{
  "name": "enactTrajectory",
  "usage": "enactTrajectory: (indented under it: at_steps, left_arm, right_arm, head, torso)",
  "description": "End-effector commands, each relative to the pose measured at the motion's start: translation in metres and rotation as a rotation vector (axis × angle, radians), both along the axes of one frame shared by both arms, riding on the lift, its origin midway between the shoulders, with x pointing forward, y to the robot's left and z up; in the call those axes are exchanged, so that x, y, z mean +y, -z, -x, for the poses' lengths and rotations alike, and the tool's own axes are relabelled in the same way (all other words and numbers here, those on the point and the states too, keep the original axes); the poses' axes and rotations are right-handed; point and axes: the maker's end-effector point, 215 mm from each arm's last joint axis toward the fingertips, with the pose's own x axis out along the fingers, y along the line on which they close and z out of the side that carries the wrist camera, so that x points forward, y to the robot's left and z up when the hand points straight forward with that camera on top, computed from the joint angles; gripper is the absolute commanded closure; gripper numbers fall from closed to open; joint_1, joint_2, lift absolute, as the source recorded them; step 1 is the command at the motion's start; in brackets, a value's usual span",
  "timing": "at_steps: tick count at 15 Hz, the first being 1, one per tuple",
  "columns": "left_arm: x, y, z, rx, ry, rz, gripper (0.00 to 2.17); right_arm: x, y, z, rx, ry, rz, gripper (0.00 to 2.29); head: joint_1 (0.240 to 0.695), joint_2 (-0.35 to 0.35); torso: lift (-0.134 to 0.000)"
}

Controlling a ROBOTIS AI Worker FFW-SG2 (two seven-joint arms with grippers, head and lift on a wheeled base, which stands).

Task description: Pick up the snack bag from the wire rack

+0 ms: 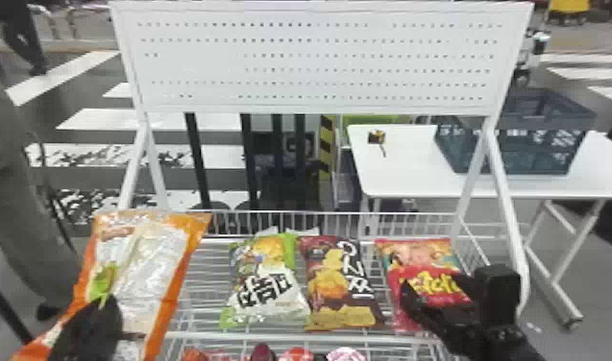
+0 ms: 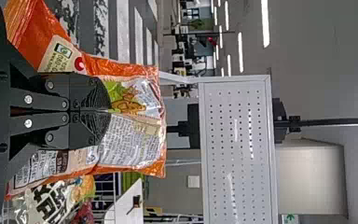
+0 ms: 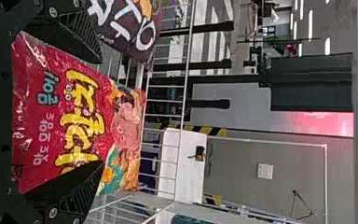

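Note:
At the left of the head view, my left gripper [image 1: 108, 314] is shut on the orange and white snack bag [image 1: 151, 259], held at the rack's left end. The left wrist view has the left gripper [image 2: 109, 111] with its fingers together on the crinkled orange bag [image 2: 142, 144]. My right gripper [image 1: 436, 297] stands open at the red snack bag [image 1: 429, 269], which lies on the wire rack [image 1: 199, 288]. In the right wrist view, the right gripper [image 3: 100, 112] has its fingers spread to either side of the red bag [image 3: 81, 116].
A green and white bag [image 1: 271, 283] and a dark brown bag [image 1: 338, 283] lie mid-rack. Above stands a white perforated panel [image 1: 319, 62]. Behind at right, a white table [image 1: 405, 177] holds a dark crate [image 1: 516, 149]. More packages sit on the lower level.

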Motion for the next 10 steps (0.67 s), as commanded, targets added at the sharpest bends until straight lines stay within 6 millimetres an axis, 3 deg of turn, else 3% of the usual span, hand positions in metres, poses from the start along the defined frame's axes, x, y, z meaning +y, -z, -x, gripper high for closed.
enactTrajectory:
  at_steps: [1, 4, 5, 7, 8, 9, 10]
  left_arm:
    - [0.001, 0.003, -0.001, 0.004, 0.0, -0.002, 1.89]
    - [0.001, 0.003, 0.0, 0.006, 0.001, -0.003, 1.89]
    - [0.001, 0.003, 0.0, 0.006, 0.003, -0.003, 1.89]
    - [0.001, 0.003, -0.001, 0.004, 0.004, -0.002, 1.89]
    - [0.0, 0.004, -0.001, 0.006, 0.003, 0.0, 1.89]
    - [-0.001, 0.003, -0.001, 0.005, 0.005, 0.001, 1.89]
    - [-0.001, 0.003, -0.001, 0.005, 0.006, -0.001, 1.89]
  right_arm:
    - [-0.008, 0.016, -0.016, 0.039, 0.011, 0.001, 0.14]
    - [-0.02, 0.032, -0.021, 0.078, 0.03, 0.022, 0.17]
    - [-0.02, 0.04, -0.019, 0.109, 0.026, 0.036, 0.49]
    - [-0.015, 0.046, -0.014, 0.145, -0.014, 0.047, 1.61]
    - [-0.015, 0.044, -0.013, 0.145, -0.015, 0.048, 1.95]
    - [-0.014, 0.044, -0.011, 0.148, -0.016, 0.048, 2.11]
    - [-0.013, 0.044, -0.01, 0.15, -0.016, 0.048, 2.13]
  head:
    - [0.499, 0.0]
    - [0.499, 0.0]
    - [0.499, 0.0]
    - [0.499, 0.0]
    - [0.499, 0.0]
    - [0.499, 0.0]
    - [0.499, 0.0]
  torso:
    - [0.0]
    - [0.0]
    - [0.0]
    - [0.0]
    - [0.0]
    - [0.0]
    - [0.0]
